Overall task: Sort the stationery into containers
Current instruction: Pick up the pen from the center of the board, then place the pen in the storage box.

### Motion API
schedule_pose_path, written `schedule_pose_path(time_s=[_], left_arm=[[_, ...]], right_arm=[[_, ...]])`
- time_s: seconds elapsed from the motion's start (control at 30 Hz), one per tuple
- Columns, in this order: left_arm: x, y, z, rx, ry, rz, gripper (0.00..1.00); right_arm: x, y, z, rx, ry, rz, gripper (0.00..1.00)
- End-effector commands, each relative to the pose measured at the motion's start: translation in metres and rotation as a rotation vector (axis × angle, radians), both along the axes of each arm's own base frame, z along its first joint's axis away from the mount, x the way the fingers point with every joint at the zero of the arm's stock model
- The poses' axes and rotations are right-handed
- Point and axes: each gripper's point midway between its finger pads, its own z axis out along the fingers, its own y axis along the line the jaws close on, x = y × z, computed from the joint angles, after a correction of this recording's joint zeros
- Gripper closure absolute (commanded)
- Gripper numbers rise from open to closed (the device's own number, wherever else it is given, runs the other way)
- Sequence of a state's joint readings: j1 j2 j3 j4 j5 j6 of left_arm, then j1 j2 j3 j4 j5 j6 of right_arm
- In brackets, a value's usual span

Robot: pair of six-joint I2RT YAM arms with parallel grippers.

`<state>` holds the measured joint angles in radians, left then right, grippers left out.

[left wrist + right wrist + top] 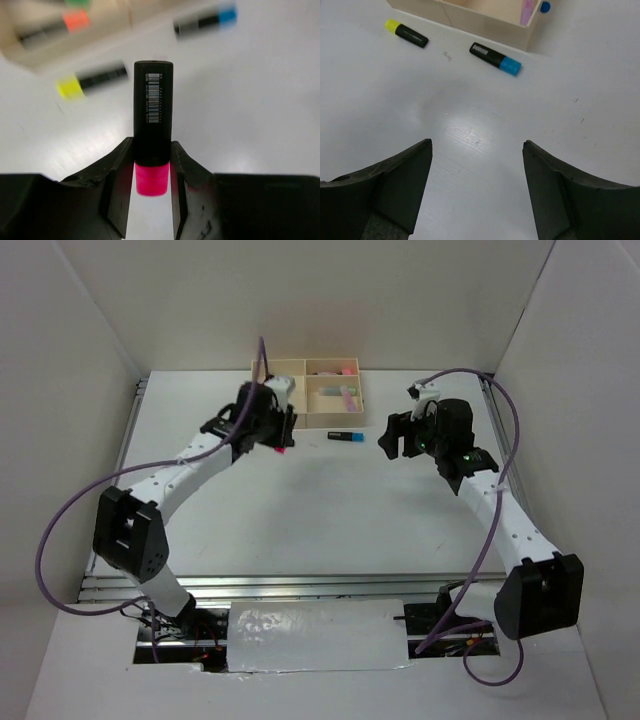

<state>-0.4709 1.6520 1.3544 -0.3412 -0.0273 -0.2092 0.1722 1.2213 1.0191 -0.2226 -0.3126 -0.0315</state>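
Left wrist view: left fingers [282, 438] clamped on the pink-capped highlighter [153, 112]. The grip sits where the cap meets the black body. The cap lies back between the fingers and the barcoded body sticks out past the fingertips.
Right wrist view: right fingers [398, 443] wide apart with nothing between them, over bare surface [320, 530].
Tray: beige compartment tray [325, 423] lies just beyond the left fingertips, off to their left. An orange-ended marker [52, 29] lies inside it.
Loose markers: yellow-ended marker [406, 33] and blue-ended marker [495, 58] lie ahead of the right fingers, just short of the tray wall.
Risk, grip: the hold is near one end. The long overhang could lever the highlighter round or out of the fingers if its tip touches anything.
Risk, wall: the overhanging body may catch a thin tray wall on entry. That could shove the tray or leave the marker lying across a divider.
Risk, release: if let go too high, the round body may bounce or roll into the wrong compartment.
Risk, arms: both sets of fingers are near the same tray front, so a reach for the blue-ended marker could crowd the left arm.
Surface: white and smooth with soft glare and a few faint scuffs. Markers would roll easily on it.
Room: white panels [400, 300] close in three sides. Purple cables [262, 358] loop off the arms, and a crinkled silvery sheet [315, 638] lies at the near edge.
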Motion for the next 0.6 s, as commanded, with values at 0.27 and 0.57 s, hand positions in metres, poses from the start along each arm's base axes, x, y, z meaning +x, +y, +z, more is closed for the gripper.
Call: schedule_pose_path(time_s=[0.27, 0.57], left_arm=[[0.183, 0.043, 0.125, -0.248, -0.461, 0.03, 1.0], [0.263, 0.043, 0.081, -0.279, -0.529, 0.021, 0.89]], right_arm=[[0.027, 0.011, -0.044, 0.127, 0.196, -0.088, 0.17], [0.025, 0.006, -0.051, 0.128, 0.221, -0.11, 0.17]])
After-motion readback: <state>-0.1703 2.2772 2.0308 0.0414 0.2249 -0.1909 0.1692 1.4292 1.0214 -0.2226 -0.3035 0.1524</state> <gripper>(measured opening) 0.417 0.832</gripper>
